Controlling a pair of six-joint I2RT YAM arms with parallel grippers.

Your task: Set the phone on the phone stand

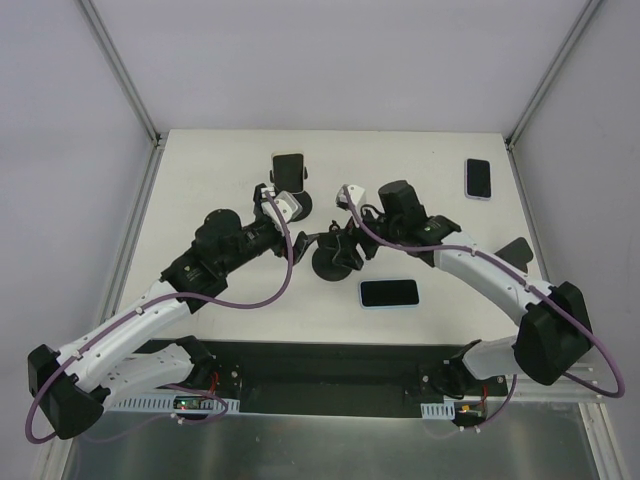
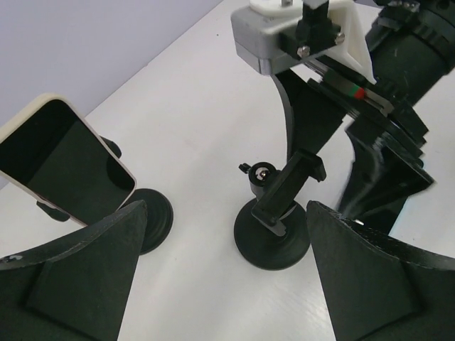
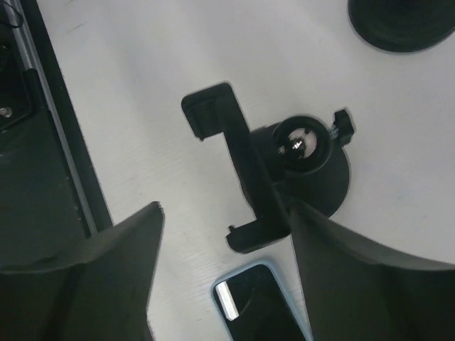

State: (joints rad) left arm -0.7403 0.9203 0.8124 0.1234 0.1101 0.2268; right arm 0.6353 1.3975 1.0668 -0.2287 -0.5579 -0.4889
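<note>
My left gripper (image 2: 226, 212) stands wide open and empty, facing the empty phone stand (image 2: 274, 213). My right gripper (image 3: 226, 213) hangs parted over the stand's cradle, gripping nothing. The phone (image 1: 388, 293) lies flat just beside the stand's base, with open table (image 1: 200, 180) between it and the near edge.

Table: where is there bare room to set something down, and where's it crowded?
Bare: the table's far-left corner beside the mounted phone; the far strip between it and the far-right phone. Crowded: the middle, where left arm and right arm meet over the empty stand, near the flat phone.
</note>
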